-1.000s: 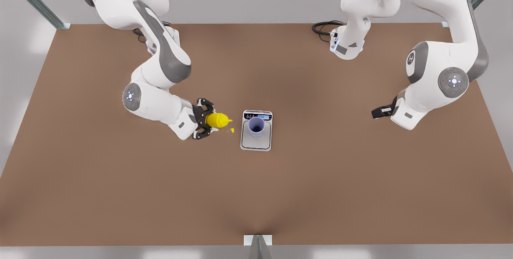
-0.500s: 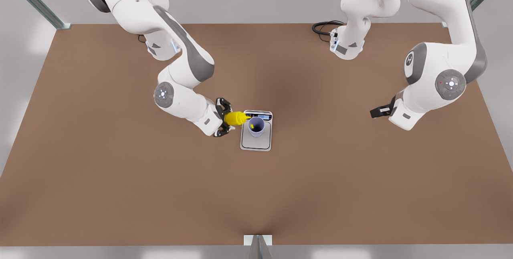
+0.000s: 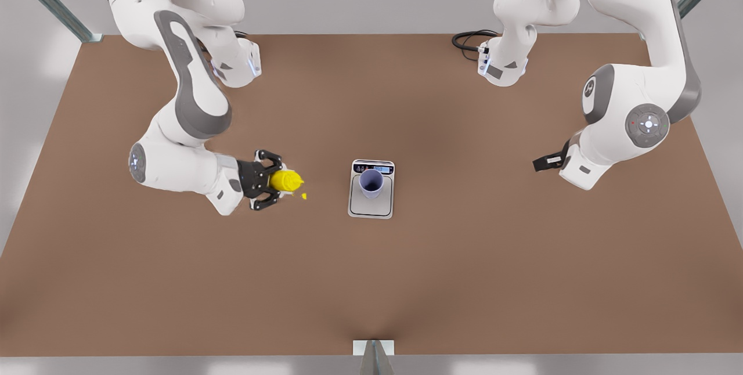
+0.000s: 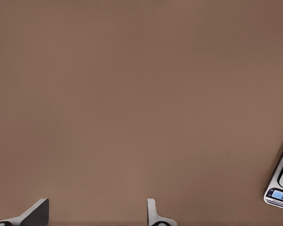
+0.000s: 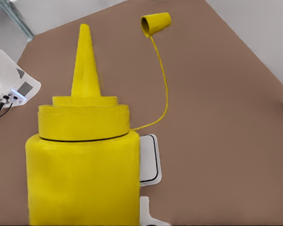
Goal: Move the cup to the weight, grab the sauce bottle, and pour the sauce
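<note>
Right gripper clenched on sauce bottle, now pulled back from cup toward worktop left edge. Cup upright on weight, mid-worktop. Pour apparently over. Left gripper waits, spread empty, near right edge.

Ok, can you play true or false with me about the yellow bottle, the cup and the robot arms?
1. The cup stands on the weight. True.
2. The sauce bottle lies loose on the table. False: the right end effector grips it.
3. The bottle's nozzle is right over the cup. False: the bottle is off to the front view's left of the weight, apart from it.
4. The left end effector holds nothing. True: its fingers are open, on the front view's right, where that arm waits.
</note>
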